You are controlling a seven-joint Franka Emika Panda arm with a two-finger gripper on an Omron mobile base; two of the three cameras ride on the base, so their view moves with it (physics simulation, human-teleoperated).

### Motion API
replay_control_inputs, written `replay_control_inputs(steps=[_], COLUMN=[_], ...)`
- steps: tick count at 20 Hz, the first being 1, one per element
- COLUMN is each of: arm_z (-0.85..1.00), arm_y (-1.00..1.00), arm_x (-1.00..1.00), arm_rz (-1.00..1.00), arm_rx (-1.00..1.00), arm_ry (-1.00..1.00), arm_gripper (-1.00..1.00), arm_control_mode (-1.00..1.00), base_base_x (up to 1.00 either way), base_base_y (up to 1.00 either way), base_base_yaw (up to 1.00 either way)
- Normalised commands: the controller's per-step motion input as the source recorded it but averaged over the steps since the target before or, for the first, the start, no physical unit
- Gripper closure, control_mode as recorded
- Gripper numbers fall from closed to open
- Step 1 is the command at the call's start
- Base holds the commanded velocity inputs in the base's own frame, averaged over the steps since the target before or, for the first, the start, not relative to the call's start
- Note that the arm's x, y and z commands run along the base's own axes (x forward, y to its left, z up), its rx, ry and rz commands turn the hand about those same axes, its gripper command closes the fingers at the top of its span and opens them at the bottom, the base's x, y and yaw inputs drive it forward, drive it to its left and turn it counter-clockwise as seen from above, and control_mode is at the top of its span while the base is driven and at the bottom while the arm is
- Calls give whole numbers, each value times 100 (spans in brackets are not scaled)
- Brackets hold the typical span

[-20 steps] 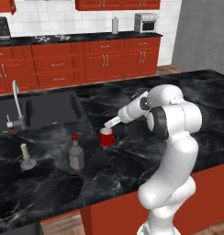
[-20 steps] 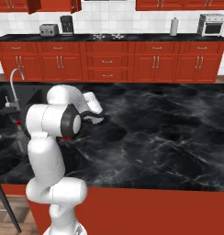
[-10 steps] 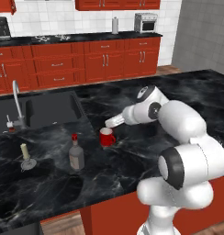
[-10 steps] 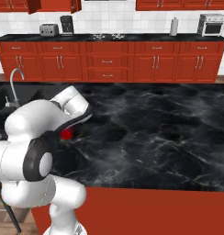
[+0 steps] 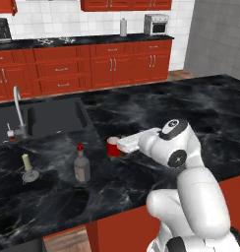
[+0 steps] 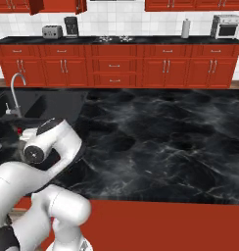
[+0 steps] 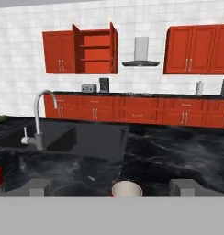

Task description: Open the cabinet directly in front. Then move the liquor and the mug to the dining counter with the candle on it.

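Black marble with white veins makes up the dining counter (image 5: 156,106), the biggest thing here, a broad island on a red base. Sunk into its left end is a dark sink (image 5: 53,118) with nothing visible in it, and a tall silver faucet (image 5: 18,110) stands at its near edge.

On the far wall, seen from the hand view, the red cabinet (image 7: 93,48) hangs with both doors swung open; its red shelves look bare as far as I can make out at that distance. Below it runs the wall counter (image 6: 116,40) with a toaster (image 6: 52,32) and a coffee machine (image 6: 70,26) on top.

The white arm (image 5: 186,167) reaches left across the island, low over the marble. The gripper (image 7: 112,187) has its two fingers spread wide with nothing clamped between them; the mug (image 5: 112,146) stands upright on the counter just at the fingertips, its pale inside (image 7: 126,189) showing between the fingers in the hand view, and it seems empty.

Left of the mug stands the liquor (image 5: 82,165), upright, red cap on, near the front edge. Farther left again is the candle (image 5: 27,167) in its small grey holder, near the bottle but apart from it.
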Motion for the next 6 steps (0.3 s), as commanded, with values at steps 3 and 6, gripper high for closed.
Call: replay_control_inputs(steps=[3, 6], arm_z=[0, 0], arm_y=[-20, -32], arm_x=[-100, -100], arm_rz=[0, -2], arm_rx=[1, 5], arm_ry=[-17, -35], arm_gripper=[-100, -100], arm_control_mode=[-100, -100], base_base_x=[0, 0], base_base_y=[0, 0], base_base_yaw=[0, 0])
